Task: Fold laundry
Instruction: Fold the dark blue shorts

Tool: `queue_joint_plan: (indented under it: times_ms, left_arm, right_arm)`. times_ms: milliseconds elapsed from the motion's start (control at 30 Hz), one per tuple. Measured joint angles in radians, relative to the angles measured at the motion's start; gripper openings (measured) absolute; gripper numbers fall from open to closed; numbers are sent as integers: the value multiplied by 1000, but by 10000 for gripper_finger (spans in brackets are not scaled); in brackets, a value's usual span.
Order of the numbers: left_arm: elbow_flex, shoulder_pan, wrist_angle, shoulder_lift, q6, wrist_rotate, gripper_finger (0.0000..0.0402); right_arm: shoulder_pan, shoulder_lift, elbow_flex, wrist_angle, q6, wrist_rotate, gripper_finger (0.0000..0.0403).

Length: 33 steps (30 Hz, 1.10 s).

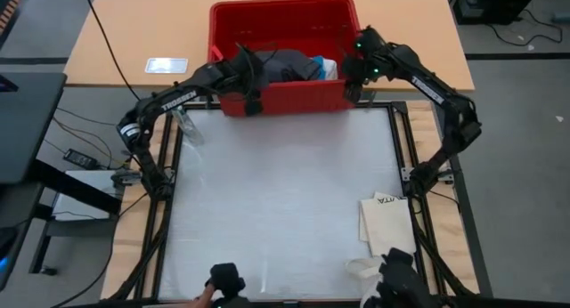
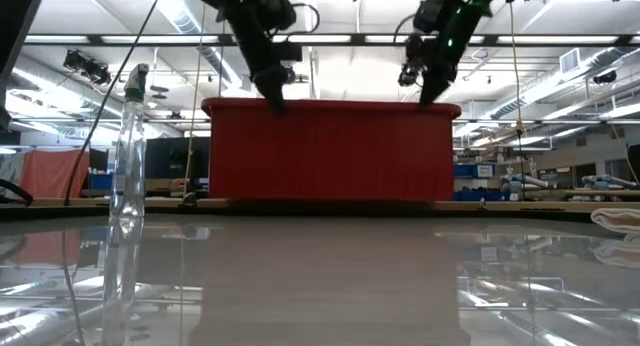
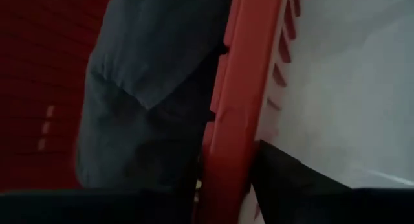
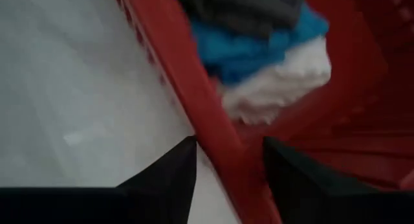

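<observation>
Red basket (image 1: 283,98) at the far edge of the white table (image 1: 285,210). Inside it, the laundry: dark grey garment (image 1: 287,66) heaped in the middle, a bright blue piece (image 4: 249,46) and a white piece (image 4: 278,81) under it toward the basket's right end. No garment lies on the table.

Left gripper (image 1: 252,96) sits at the basket's near wall, left of centre. Left wrist view: one dark finger (image 3: 291,175) outside the red rim on the table side, the other side of the rim pressed against the grey cloth (jaws straddle the wall; opening, not clamped on it).

Right gripper (image 1: 354,84) at the basket's near right corner. Right wrist view: its two fingers (image 4: 165,175) stand either side of the red rim, spread with a slight gap to the rim, so parted, not clamped.

High view: cream tote bag (image 1: 388,221) on the table's near right; a clear bottle (image 1: 189,128) just beside the left arm; a small white card (image 1: 167,65) on the wooden table behind. Low view only: the bottle stands upright (image 2: 127,191); basket contents hidden behind its wall; both grippers come down to the rim.
</observation>
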Motion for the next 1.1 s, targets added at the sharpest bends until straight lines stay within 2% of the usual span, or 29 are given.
queue_joint_plan:
  times_ms: [167, 333, 467, 567, 667, 800, 1000, 1100]
  left_arm:
    - [6, 12, 5, -47, -39, 67, 177]
    - [7, 47, 107, -62, -54, 130, 197]
    - [8, 102, 282, -43, -97, 266, 195]
    - [6, 128, 318, 2, -67, 352, 189]
    - [5, 126, 324, 41, 43, 365, 186]
    - [6, 139, 352, 91, 93, 403, 185]
    - [10, 164, 339, 177, 92, 464, 180]
    - [8, 172, 336, 211, 69, 480, 160]
  right_arm:
    - [-18, -59, 1, 12, 151, -161, 204]
    - [-43, -93, 1, 15, 301, -173, 205]
    - [-51, -103, 1, 72, 378, -181, 206]
    - [-50, -100, 1, 95, 405, -211, 206]
    - [-41, -101, 1, 95, 408, -232, 206]
    - [-33, -100, 1, 96, 408, -232, 206]
    - [-31, -100, 1, 108, 420, -232, 206]
    - [-31, -100, 1, 116, 420, -225, 206]
